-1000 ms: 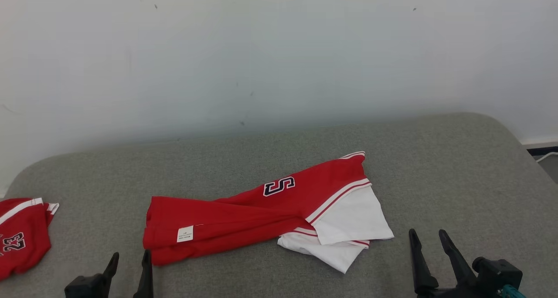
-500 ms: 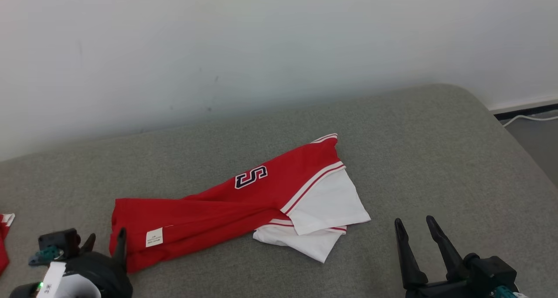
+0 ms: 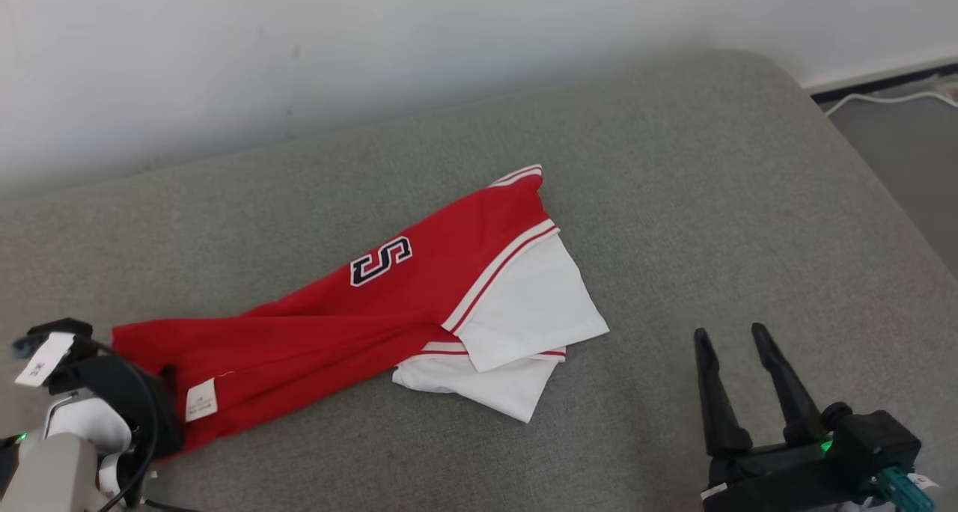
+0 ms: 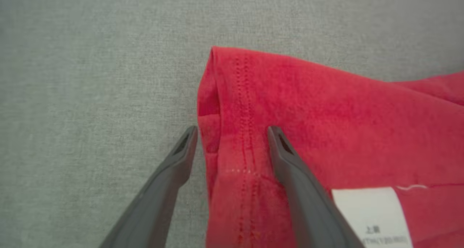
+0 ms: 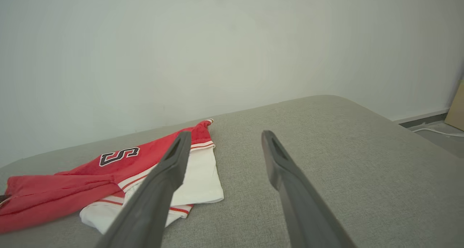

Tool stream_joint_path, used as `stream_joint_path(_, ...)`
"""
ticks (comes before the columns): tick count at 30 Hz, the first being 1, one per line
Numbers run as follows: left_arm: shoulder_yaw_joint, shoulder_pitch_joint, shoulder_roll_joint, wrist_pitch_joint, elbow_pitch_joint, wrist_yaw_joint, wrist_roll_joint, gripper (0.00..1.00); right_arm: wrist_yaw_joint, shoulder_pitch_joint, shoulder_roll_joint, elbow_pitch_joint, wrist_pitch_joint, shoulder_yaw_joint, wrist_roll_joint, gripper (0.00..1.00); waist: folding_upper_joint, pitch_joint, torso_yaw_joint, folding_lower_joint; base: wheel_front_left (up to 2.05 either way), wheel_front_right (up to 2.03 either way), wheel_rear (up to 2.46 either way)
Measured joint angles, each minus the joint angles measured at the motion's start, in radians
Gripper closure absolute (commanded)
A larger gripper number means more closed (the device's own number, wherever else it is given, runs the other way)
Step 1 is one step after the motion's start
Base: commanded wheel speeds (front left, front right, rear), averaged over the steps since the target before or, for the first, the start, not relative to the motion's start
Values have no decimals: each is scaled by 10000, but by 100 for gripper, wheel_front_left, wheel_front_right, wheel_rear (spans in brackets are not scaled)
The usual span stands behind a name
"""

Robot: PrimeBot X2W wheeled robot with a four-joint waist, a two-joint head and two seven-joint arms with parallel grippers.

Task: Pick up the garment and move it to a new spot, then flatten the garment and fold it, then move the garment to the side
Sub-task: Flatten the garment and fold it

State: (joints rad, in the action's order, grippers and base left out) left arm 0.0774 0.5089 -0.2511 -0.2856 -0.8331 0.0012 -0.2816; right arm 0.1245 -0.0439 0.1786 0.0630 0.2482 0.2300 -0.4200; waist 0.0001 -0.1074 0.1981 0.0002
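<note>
Nearest the robot, at the lower left of the head view, the left end effector (image 4: 232,132) is down at the hemmed end of the red jersey (image 3: 337,325). Its fingers are spread apart and straddle that edge: one finger (image 4: 170,179) lies over the grey fabric of the worktop (image 3: 673,197) just beside the hem, the other over the red cloth. They are not clamped on it, and I cannot tell whether they touch the cloth. A white care label (image 4: 369,211) sits on the jersey just beside that second finger.

At the lower right, the right end effector (image 3: 730,334) hangs over bare worktop, fingers likewise apart and holding nothing, well clear of the garment.

The jersey lies bunched lengthwise across the middle of the worktop, running from the left end effector up and away to the right. A dark, white-edged letter S (image 3: 382,260) shows on its red part, and the white sleeves (image 3: 524,310), trimmed with red and white stripes, lie folded over each other at its right side.

Beyond the worktop is a pale wall (image 3: 299,48), and at far right a white cable (image 3: 883,99) lies on the floor (image 3: 898,160).
</note>
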Motion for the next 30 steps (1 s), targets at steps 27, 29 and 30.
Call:
stream_joint_path(27,644,-410,276,-1469,1592,422,347,0,0,-116,-347,-253,-33,-236,217,0,0,180,-858,-3,0,0,0)
stream_joint_path(29,648,-507,276,-1641,1685,420,345,0,0,-116,-345,-253,-79,-242,217,0,0,191,-856,-3,0,0,0)
stream_joint_path(30,646,-556,274,-1699,1695,418,345,0,0,-116,-343,-253,-107,-242,217,0,0,193,-850,-3,0,0,0)
